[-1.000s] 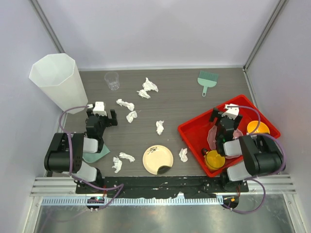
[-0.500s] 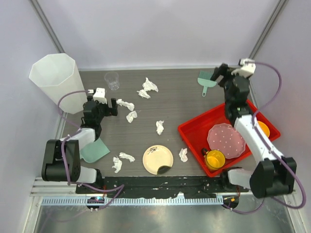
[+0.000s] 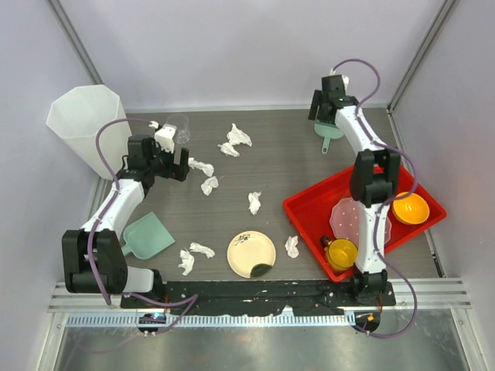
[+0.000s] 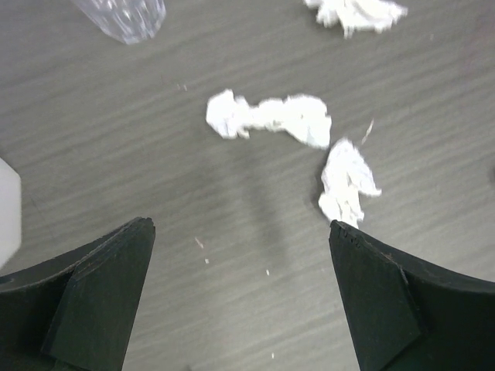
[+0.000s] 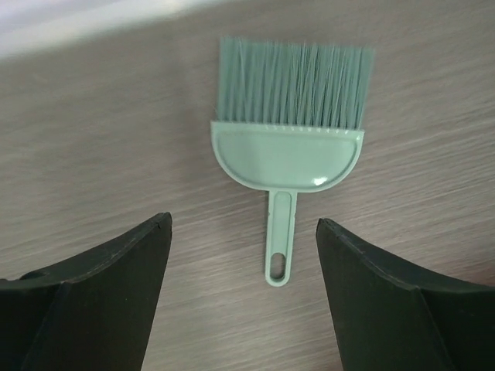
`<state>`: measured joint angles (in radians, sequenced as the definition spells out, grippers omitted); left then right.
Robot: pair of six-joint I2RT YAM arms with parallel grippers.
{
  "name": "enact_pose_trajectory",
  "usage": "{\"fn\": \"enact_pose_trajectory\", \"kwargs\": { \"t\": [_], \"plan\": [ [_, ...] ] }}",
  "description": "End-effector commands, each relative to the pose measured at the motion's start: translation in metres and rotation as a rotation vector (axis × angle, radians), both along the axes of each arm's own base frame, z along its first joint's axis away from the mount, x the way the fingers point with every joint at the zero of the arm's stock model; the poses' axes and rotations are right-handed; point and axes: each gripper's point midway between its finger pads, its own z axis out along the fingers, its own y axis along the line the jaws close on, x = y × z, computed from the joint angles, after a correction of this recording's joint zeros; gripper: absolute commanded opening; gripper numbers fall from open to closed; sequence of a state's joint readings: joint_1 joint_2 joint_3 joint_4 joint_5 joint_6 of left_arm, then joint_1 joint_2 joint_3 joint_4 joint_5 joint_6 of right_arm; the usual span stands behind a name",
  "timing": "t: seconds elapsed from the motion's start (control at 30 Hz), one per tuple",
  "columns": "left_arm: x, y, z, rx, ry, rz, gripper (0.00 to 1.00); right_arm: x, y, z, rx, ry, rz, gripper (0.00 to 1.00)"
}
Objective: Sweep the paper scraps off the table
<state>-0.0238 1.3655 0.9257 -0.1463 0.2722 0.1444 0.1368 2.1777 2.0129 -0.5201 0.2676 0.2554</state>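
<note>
Crumpled paper scraps (image 3: 239, 137) litter the grey surface (image 3: 286, 166)
The left gripper (image 4: 241, 232) hangs near the left edge, jaws spread wide, two wads just ahead — others dot the middle and near edge. The right gripper (image 5: 244, 224), jaws likewise apart, sits above a green brush (image 5: 290, 147) by the far right corner.

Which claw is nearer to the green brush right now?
Right. The right claw hovers open directly over the brush. The left claw is far across the table, open over paper scraps.
</note>
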Motion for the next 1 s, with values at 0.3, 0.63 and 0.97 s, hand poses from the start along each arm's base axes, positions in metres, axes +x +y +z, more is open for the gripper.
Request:
{"fn": "enact_pose_trajectory", "kwargs": {
  "t": [0.3,0.63,0.97],
  "plan": [
    [-0.032,-0.003,-0.017,0.021,0.157,-0.066,0.99,-0.039,-0.013,-0.102,-0.119,0.356,-0.02,0.72],
    [-0.028,-0.001,-0.014,0.013,0.142,-0.034,0.97,-0.047,-0.012,-0.156,0.026,0.455,0.033,0.62],
    [-0.032,-0.009,-0.013,-0.016,0.169,-0.074,0.97,-0.059,0.012,-0.131,0.066,0.442,0.214,0.01]
  ]
}}
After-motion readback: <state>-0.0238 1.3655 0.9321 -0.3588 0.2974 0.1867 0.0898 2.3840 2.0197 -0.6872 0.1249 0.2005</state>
